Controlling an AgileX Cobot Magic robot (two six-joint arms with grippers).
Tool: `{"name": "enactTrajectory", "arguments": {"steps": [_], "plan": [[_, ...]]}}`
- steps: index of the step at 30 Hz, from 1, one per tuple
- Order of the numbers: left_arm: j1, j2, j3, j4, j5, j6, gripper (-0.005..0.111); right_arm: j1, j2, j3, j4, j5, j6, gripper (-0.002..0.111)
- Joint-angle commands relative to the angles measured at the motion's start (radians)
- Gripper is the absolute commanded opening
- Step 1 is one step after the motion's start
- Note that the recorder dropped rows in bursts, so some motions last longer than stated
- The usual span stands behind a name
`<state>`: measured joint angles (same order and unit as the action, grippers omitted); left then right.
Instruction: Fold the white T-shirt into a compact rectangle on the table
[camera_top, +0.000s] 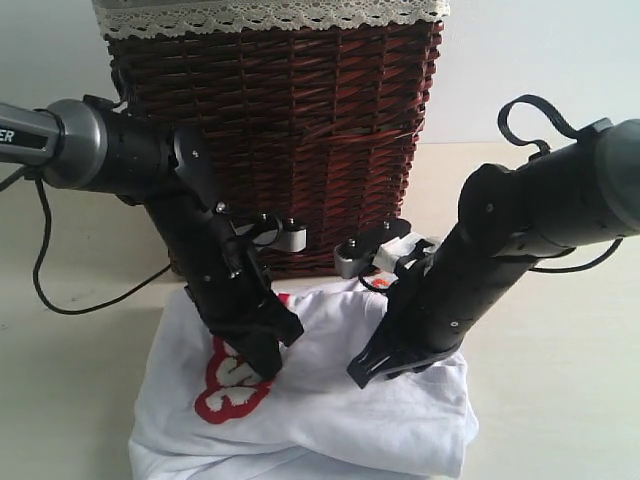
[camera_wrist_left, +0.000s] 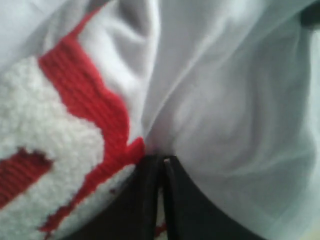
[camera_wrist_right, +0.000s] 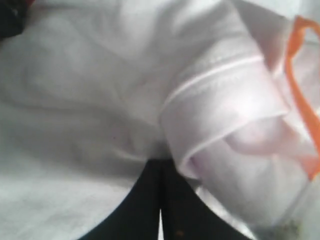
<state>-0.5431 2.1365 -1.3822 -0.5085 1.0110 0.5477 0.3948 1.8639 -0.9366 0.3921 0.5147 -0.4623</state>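
- Firstly, the exterior view: the white cotton T-shirt (camera_top: 330, 410) lies folded into a rough rectangle on the pale cream table (camera_top: 560, 380), just in front of the dark red wicker basket (camera_top: 290, 130) with lace trim.
- The rectangle is wider than it is deep, so its long axis runs from your left arm's side to your right arm's side.
- Both arms reach down onto it. The left gripper (camera_top: 268, 362) touches the cloth at the red band with fuzzy white lettering (camera_top: 235, 385). The right gripper (camera_top: 365, 378) touches the plain white part, near the middle of the rectangle.
- Next, the left wrist view: the left gripper (camera_wrist_left: 161, 159) has its jaws pressed together with only a thin slit between them. The creases of the T-shirt (camera_wrist_left: 225, 100) run together at the tips, but I judge that it pinches nothing and only rests right at the edge of the lettering (camera_wrist_left: 45, 130).
- Then, the right wrist view: the right gripper (camera_wrist_right: 161, 162) is fully clenched. A rolled hem (camera_wrist_right: 225, 100) of the shirt lies against its tips, beside the small orange tag (camera_wrist_right: 302, 100). You cannot tell whether any cloth is caught.
- In my judgement the folding is nearly done, since the shirt is a rough rectangle. The cloth is directly under both grippers, so the next move probably needs them to draw apart along the long axis.
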Motion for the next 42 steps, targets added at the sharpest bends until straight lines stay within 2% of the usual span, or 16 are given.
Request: {"name": "enactTrajectory", "arguments": {"steps": [1,6,9,17,23,32,38,42], "plan": [[0.005,-0.108,0.011,0.018,0.029,0.021,0.008,0.001,-0.083,0.001,-0.164,-0.073,0.145,0.0],[0.005,-0.27,0.011,-0.002,-0.009,0.005,0.007,0.001,-0.204,0.001,-0.373,-0.064,0.348,0.0],[0.005,-0.374,0.011,0.023,-0.026,-0.036,0.002,0.001,-0.287,0.001,-0.477,-0.022,0.426,0.0],[0.005,-0.621,0.043,0.233,-0.03,-0.259,0.0,0.001,-0.521,0.036,-0.81,0.122,0.789,0.0],[0.005,-0.809,0.204,0.275,-0.029,-0.325,0.0,0.001,-0.737,0.106,-0.826,0.177,0.807,0.0],[0.005,-1.14,0.507,0.258,-0.162,-0.376,0.0,0.001,-1.022,0.18,-0.844,0.261,0.807,0.0],[0.005,-1.27,0.625,0.265,-0.19,-0.368,0.0,0.001,-1.106,0.186,-0.841,0.268,0.807,0.0],[0.005,-1.304,0.636,0.271,-0.188,-0.365,0.0,0.001,-1.13,0.186,-0.841,0.267,0.807,0.0]]}}
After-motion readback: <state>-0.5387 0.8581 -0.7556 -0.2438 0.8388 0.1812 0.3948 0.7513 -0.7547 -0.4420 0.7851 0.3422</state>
